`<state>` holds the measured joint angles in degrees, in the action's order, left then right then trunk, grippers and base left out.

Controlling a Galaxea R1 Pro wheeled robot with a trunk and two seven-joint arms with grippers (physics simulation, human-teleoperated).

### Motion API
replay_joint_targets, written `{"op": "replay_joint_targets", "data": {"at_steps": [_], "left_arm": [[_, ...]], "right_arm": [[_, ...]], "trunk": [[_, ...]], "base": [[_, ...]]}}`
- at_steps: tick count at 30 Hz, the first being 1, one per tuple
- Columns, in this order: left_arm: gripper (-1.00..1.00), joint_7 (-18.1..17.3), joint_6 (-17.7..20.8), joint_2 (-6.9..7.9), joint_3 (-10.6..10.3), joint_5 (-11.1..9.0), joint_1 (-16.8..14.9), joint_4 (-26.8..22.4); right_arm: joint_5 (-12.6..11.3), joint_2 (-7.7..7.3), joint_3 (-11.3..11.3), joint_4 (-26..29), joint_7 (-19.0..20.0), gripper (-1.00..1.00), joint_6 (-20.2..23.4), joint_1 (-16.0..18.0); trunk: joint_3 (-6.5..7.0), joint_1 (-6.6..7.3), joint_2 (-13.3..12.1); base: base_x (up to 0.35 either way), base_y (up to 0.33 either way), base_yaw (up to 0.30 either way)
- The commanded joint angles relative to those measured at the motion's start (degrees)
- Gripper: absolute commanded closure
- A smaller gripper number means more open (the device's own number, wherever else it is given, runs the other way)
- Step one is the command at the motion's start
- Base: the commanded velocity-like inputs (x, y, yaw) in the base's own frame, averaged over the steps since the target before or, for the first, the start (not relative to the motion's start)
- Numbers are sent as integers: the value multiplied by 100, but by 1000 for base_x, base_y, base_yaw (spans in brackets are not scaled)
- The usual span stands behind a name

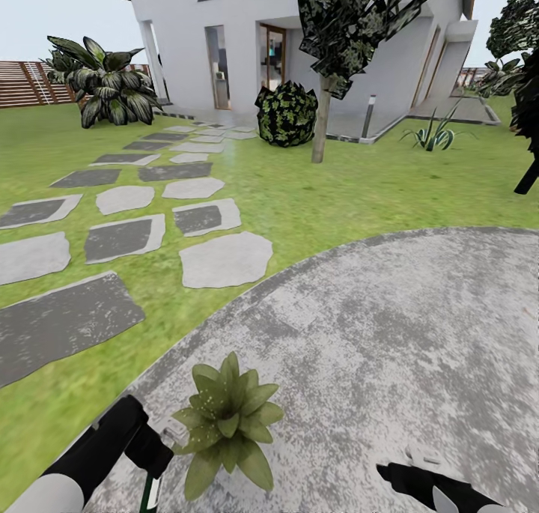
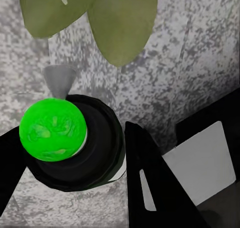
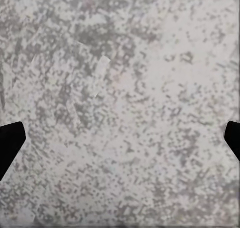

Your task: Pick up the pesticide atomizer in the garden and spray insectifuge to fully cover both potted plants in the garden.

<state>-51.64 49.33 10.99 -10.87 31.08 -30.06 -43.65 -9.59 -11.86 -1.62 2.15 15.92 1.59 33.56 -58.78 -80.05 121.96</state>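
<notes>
The left gripper [image 2: 100,158] is clamping the atomizer [image 2: 70,143] just beside one potted plant [image 1: 228,416] on the rough grey stone patio [image 1: 389,333] — pickup looks done, spraying is already under way. The right gripper [image 3: 120,138] is hanging spread apart over bare stone. The bottle's top is looking bright green — glossy, rounded.

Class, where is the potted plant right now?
The potted plant sits low and centre-left in the head view, on the stone patio's near edge, just right of the left gripper.
</notes>
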Motion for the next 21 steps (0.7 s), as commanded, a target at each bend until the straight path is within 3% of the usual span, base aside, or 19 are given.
{"op": "replay_joint_targets", "data": {"at_steps": [1, 4, 15, 21], "left_arm": [[100, -56, 17, 5, 37, 56, -3, -10], [100, -59, 23, 4, 186, 56, -6, -11], [100, -65, 24, -16, 332, 46, 0, 22], [100, -65, 24, -18, 338, 47, 32, 40]], "right_arm": [[-43, -1, -14, -1, 25, -100, 17, 2], [-43, -1, -14, -3, 22, -100, 24, 2], [-42, -8, -8, -1, 47, -100, 96, 2], [-42, 14, -5, -4, 37, -100, 103, 2]], "trunk": [[-5, 2, 2], [-5, 2, 2], [-5, 2, 2], [-7, 2, 2]], "base": [[-115, -112, 0], [-56, -54, 0], [-4, -5, 0], [-36, -238, 95]]}}
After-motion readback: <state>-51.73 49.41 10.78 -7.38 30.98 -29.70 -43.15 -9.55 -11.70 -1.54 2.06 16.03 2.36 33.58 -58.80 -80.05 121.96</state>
